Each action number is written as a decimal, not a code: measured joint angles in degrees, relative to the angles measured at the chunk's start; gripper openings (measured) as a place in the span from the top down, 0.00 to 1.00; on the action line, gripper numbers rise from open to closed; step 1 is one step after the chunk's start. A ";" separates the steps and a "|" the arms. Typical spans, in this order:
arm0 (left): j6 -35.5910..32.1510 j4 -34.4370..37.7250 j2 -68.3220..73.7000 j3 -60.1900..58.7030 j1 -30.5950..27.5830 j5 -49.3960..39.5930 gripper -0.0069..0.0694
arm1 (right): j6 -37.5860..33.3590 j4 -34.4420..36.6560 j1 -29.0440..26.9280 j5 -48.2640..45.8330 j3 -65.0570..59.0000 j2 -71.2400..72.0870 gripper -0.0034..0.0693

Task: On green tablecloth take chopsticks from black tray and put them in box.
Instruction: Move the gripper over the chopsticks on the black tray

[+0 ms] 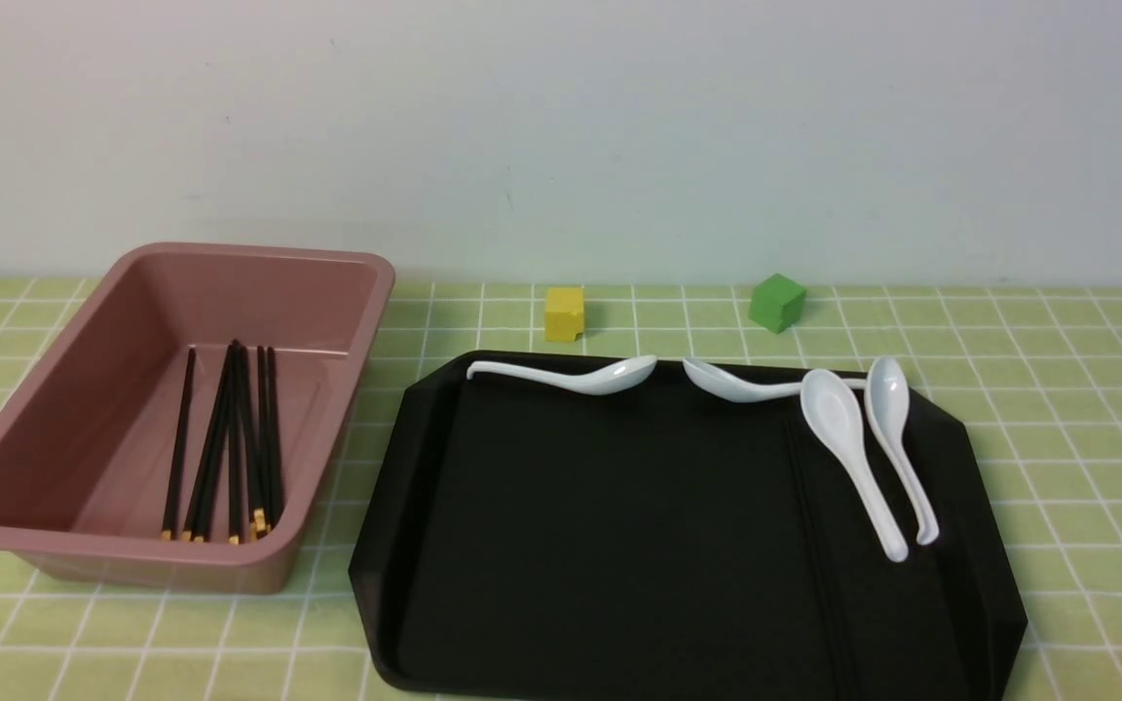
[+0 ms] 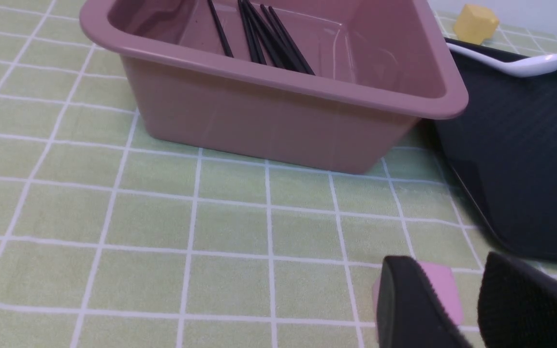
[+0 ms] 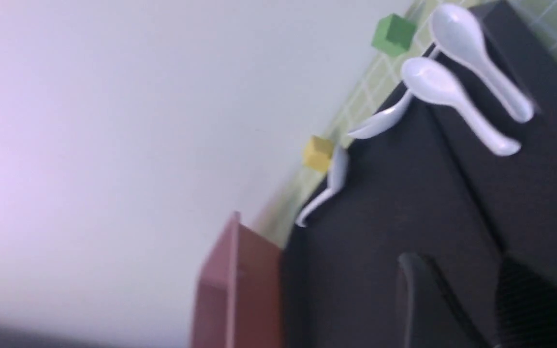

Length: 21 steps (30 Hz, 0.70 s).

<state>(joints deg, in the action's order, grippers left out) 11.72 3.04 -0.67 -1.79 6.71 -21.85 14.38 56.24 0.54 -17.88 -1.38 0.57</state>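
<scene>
Noting black tray (image 1: 619, 545) nearest, by front edge of counter (image 1: 1058, 438), bearing spoons (image 1: 853, 458). Finding chopsticks (image 1: 230, 438) bunched inside box (image 1: 259, 255) toward left edge. Judging them light, stiff, slick; pinching mid-shaft. Reading left end effector (image 2: 450, 275), right end effector (image 3: 460, 263) spread, empty.

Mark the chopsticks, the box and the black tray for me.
chopsticks (image 1: 235, 438): front view, mid-shaft of the bundle.
box (image 1: 269, 253): front view, far rim.
black tray (image 1: 619, 535): front view, bare floor.
</scene>
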 joint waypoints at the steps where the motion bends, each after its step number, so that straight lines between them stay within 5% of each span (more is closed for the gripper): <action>1: 0.00 0.00 0.00 0.00 0.00 0.00 0.60 | 0.25 1.75 0.00 0.14 0.00 0.00 0.62; 11: 0.00 0.00 0.00 0.00 0.00 0.00 0.60 | -2.30 7.59 0.00 1.95 0.00 0.00 0.62; 15: 0.00 0.00 0.00 0.00 0.00 0.00 0.60 | -16.67 7.70 0.00 4.31 3.50 0.00 0.68; 21: 0.00 0.00 0.00 0.00 0.00 0.00 0.60 | -41.68 6.41 0.00 3.98 17.81 -8.63 0.96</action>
<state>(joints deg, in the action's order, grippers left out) 11.72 3.04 -0.67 -1.79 6.71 -21.85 -27.30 62.65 0.54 -13.91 16.44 -8.07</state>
